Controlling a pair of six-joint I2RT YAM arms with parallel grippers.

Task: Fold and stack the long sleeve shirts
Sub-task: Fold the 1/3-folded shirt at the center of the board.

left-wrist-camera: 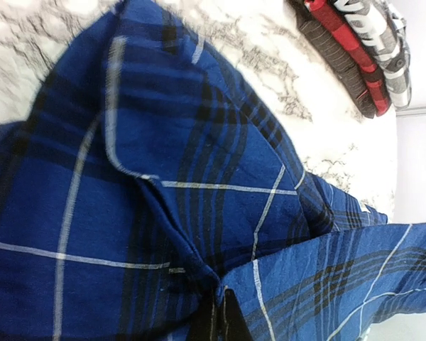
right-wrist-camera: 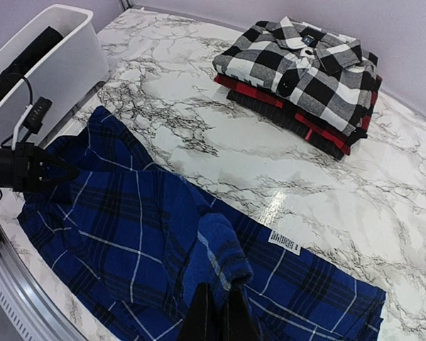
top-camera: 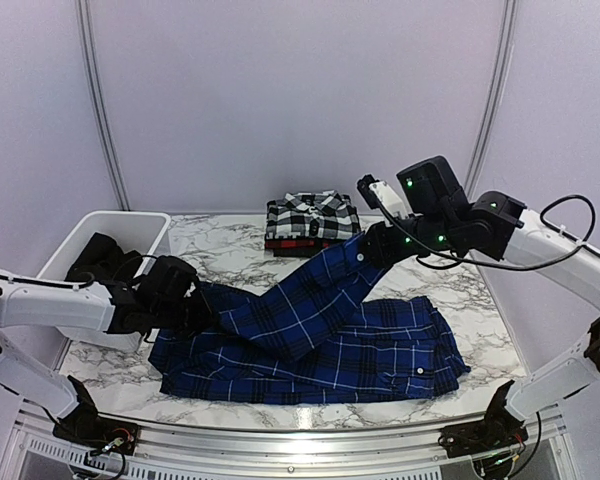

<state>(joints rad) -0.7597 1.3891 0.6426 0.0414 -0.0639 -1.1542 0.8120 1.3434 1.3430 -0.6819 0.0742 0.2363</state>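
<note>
We are folding the royal blue plaid cloth shirt [top-camera: 380, 350]. Our left pincer [top-camera: 202, 303] and right pincer [top-camera: 366, 248] both pinch it tight. Next we must lay the lifted part between them down flat.

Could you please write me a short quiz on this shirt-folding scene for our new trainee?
1. True or false: the black-and-white shirt lies on top of the red-and-black shirt.
2. The left gripper and right gripper each have jaws shut on what? A) the blue shirt B) the red-and-black shirt C) nothing
3. Fill in: the white tub stands on the ___ arm's side of the table.
Key: 1 true; 2 A; 3 left.
</note>
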